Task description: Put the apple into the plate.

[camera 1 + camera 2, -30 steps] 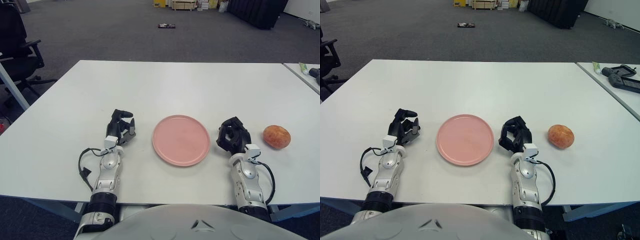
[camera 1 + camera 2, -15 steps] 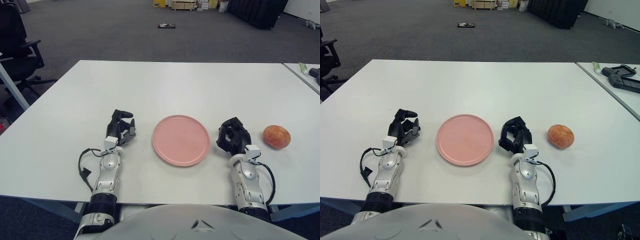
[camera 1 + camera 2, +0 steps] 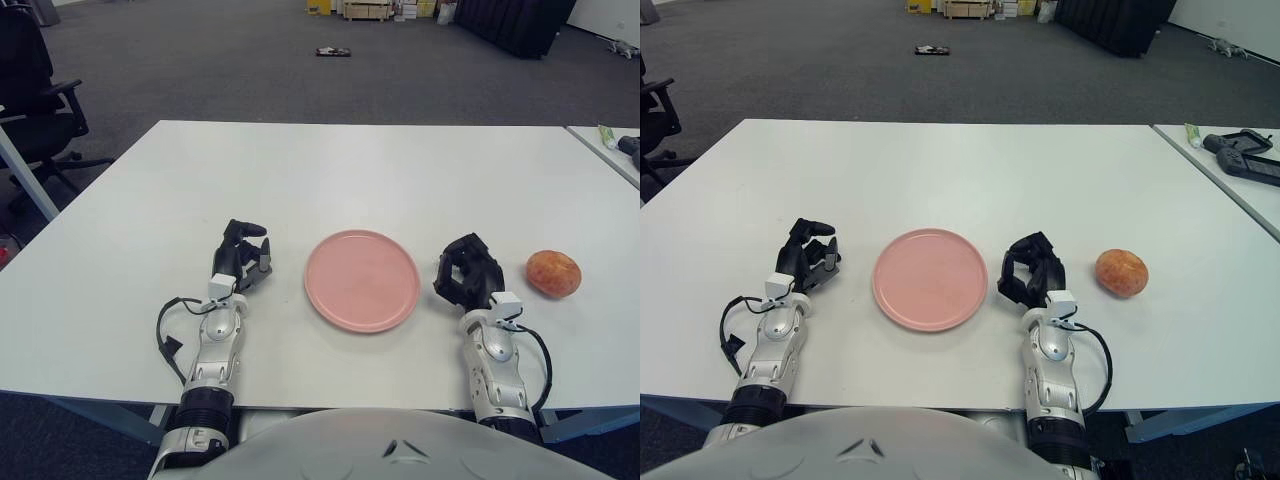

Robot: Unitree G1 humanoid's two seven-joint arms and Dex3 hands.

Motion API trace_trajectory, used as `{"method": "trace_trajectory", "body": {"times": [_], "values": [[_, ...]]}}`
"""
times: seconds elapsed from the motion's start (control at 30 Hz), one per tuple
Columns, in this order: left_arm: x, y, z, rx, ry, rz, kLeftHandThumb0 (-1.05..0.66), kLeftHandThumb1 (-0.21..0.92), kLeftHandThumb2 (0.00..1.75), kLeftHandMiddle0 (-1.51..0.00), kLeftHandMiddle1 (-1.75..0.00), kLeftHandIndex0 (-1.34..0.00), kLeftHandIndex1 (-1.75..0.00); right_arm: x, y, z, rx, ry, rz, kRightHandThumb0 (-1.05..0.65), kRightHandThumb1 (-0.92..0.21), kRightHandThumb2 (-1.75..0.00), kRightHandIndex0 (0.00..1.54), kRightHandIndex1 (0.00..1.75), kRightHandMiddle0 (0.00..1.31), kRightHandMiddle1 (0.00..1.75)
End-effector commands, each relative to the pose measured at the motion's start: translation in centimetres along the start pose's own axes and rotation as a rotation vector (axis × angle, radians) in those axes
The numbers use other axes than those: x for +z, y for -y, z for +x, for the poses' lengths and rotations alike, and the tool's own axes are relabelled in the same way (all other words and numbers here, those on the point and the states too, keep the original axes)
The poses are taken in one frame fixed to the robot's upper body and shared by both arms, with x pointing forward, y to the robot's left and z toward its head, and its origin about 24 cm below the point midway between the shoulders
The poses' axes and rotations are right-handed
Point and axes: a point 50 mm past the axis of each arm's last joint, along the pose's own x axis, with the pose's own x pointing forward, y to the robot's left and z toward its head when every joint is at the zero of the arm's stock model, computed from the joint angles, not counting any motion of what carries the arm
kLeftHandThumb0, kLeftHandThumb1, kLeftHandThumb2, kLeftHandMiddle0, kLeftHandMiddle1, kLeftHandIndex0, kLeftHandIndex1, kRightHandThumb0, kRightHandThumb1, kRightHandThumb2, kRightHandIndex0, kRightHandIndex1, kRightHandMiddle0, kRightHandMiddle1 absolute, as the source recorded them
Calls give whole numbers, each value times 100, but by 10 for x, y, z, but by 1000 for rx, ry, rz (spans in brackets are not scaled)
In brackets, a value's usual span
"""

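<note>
Curling its black fingers inward on nothing, the right hand [image 3: 1030,272] sits on the white worktop [image 3: 960,170] between the pink plate [image 3: 930,278] and the apple [image 3: 1121,272], close to the plate's right rim and apart from the fruit. That apple lies on the bare worktop, outside the plate, which holds nothing. Beyond the plate's left rim the left hand [image 3: 808,256] shows, fingers likewise bent and gripping nothing.

Apple [image 3: 553,274]: reddish-orange, round, resting at frame right. Plate [image 3: 362,280]: pink, round, empty, lying flat at centre, well apart.
</note>
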Motion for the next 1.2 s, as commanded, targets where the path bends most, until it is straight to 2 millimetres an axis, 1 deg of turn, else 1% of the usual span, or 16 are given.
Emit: {"method": "trace_trajectory", "body": {"times": [0.0, 0.07, 0.13, 0.17, 0.2, 0.3, 0.4, 0.43, 0.5, 0.53, 0.6, 0.77, 0.83, 0.97, 1.03, 1.17], "values": [[-8, 1, -4, -4, -43, -1, -38, 67, 87, -68, -175, -35, -175, 35, -1, 6, -81, 181, -97, -44, -44, -116, 113, 175, 51, 175], [-9, 1, -4, -4, -45, -3, -38, 67, 88, -69, -175, -35, -175, 47, -3, 5, -122, 242, -157, -43, -49, -110, 107, 175, 47, 175], [-10, 1, -4, -4, -49, -3, -38, 67, 88, -70, -175, -35, -175, 58, -2, 4, -158, 305, -254, -41, -58, -98, 92, 175, 41, 175], [-10, 1, -4, -3, -50, -4, -39, 67, 88, -71, -175, -35, -175, 62, -1, 4, -178, 334, -322, -39, -66, -88, 79, 175, 36, 175], [-10, 2, -4, -3, -50, -4, -39, 66, 89, -72, -175, -35, -175, 64, 0, 4, -193, 352, -368, -38, -75, -75, 57, 170, 30, 175], [-11, 2, -4, -1, -49, -8, -39, 65, 91, -73, -175, -36, -175, 67, 4, 5, -231, 394, -523, -36, -87, -59, 24, 154, 22, 175], [-11, 2, -3, 0, -46, -5, -39, 64, 92, -73, -175, -37, -175, 69, 9, 7, -265, 423, -623, -56, -78, -68, 8, 115, 7, 131], [-10, 2, -3, -2, -44, -1, -39, 63, 92, -73, -175, -37, -175, 69, 12, 10, -289, 439, -653, -58, -76, -69, 6, 109, 6, 126], [-10, 2, -3, -5, -42, 5, -39, 63, 93, -73, -175, -37, -175, 70, 16, 13, -332, 471, -695, -63, -68, -73, 2, 82, 2, 105], [-10, 2, -3, -7, -42, 8, -39, 63, 93, -73, -175, -37, -175, 71, 17, 13, -364, 492, -722, -64, -67, -74, 2, 77, 2, 102], [-10, 2, -3, -8, -42, 11, -39, 63, 93, -72, -175, -37, -175, 71, 17, 14, -398, 515, -748, -67, -62, -76, 1, 53, 1, 89], [-11, 3, -3, -9, -47, 16, -39, 64, 92, -72, -175, -37, -175, 74, 20, 15, -491, 519, -827, -70, -56, -78, 0, 24, 0, 74], [-11, 3, -4, -9, -49, 15, -39, 65, 91, -72, -175, -36, -175, 76, 23, 16, -546, 494, -878, -74, -53, -76, 0, 10, 0, 60], [-12, 3, -4, -9, -51, 14, -39, 66, 89, -72, -175, -36, -175, 80, 29, 19, -607, 459, -919, -79, -53, -71, 0, 2, 0, 44], [-12, 3, -4, -9, -51, 13, -39, 66, 89, -72, -175, -35, -175, 81, 36, 27, -635, 437, -941, -84, -56, -64, 0, 1, 0, 25], [-13, 3, -5, -9, -49, 3, -39, 66, 88, -72, -175, -35, -175, 81, 43, 34, -703, 391, -990, -94, -63, -50, 0, 0, 0, 5]]}}
